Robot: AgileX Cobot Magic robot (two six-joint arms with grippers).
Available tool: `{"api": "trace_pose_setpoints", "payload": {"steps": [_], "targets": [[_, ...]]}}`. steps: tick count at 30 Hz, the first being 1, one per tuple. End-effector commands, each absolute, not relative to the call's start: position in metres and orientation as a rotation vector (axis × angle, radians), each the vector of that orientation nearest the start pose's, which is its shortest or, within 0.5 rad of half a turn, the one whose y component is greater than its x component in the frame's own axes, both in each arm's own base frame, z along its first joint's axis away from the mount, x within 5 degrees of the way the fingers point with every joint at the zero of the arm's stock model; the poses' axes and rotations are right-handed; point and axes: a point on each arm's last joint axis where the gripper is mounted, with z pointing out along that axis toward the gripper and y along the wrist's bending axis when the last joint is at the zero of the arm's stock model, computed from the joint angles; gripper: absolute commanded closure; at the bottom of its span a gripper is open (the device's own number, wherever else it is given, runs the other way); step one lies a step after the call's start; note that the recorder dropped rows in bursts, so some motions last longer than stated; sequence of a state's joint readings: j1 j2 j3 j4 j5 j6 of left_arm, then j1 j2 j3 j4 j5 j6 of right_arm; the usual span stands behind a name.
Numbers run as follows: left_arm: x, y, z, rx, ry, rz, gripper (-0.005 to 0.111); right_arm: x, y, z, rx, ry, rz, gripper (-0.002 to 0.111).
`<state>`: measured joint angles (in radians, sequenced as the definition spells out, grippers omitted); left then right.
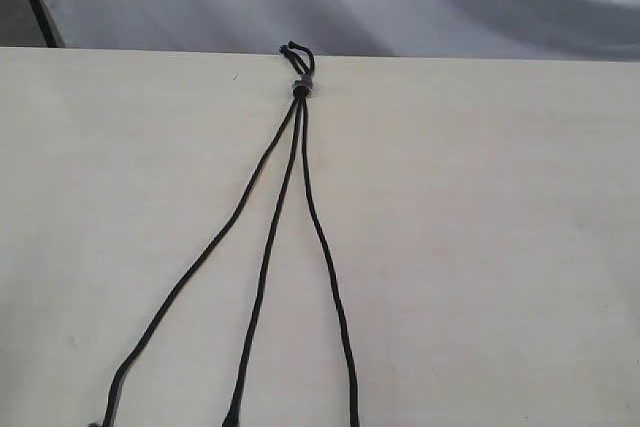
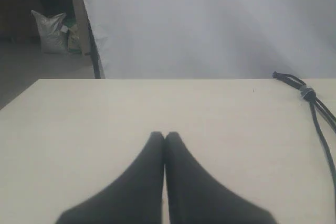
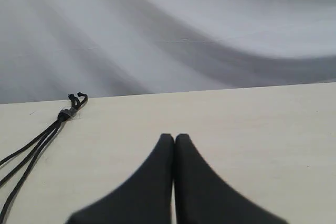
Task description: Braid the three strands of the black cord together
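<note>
Left pincer [image 2: 165,136] and right pincer [image 3: 174,137] are closed, empty, over my table [image 1: 500,247]; three strands [image 1: 268,247] of the black cord [image 1: 300,89] lie unbraided.

You're looking at one black cord [image 1: 299,97] fanning into three strands [image 1: 268,247], one knot [image 1: 297,55], one grey band [image 1: 301,90], one worktop [image 1: 500,247], and two grippers: the left gripper [image 2: 165,136] and the right gripper [image 3: 174,137].

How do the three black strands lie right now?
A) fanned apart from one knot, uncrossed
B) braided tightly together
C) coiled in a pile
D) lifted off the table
A: the three strands spread out from the knot across the table, none crossing another.
</note>
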<state>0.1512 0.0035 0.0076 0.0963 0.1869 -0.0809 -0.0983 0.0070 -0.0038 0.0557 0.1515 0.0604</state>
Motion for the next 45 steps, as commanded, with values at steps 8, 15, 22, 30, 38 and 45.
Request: {"api": "trace_pose_setpoints", "payload": {"steps": [8,15,22,30,38,45], "targets": [[0.055,0.01,0.196,-0.133,1.666,0.138,0.107,0.056,-0.005,0.2,0.165,1.624,0.004,0.108],[0.055,0.01,0.196,-0.133,1.666,0.138,0.107,0.056,-0.005,0.205,0.199,1.564,0.042,0.108],[0.055,0.01,0.196,-0.133,1.666,0.138,0.107,0.045,-0.013,0.247,0.435,1.005,0.352,0.108],[0.055,0.01,0.196,-0.133,1.666,0.138,0.107,0.034,-0.014,0.263,0.431,0.786,0.464,0.108],[0.055,0.01,0.196,-0.133,1.666,0.138,0.107,0.038,0.0,0.26,0.149,0.911,0.201,0.108],[0.055,0.01,0.196,-0.133,1.666,0.138,0.107,0.048,0.0,0.244,0.2,1.113,0.232,0.108]]}}
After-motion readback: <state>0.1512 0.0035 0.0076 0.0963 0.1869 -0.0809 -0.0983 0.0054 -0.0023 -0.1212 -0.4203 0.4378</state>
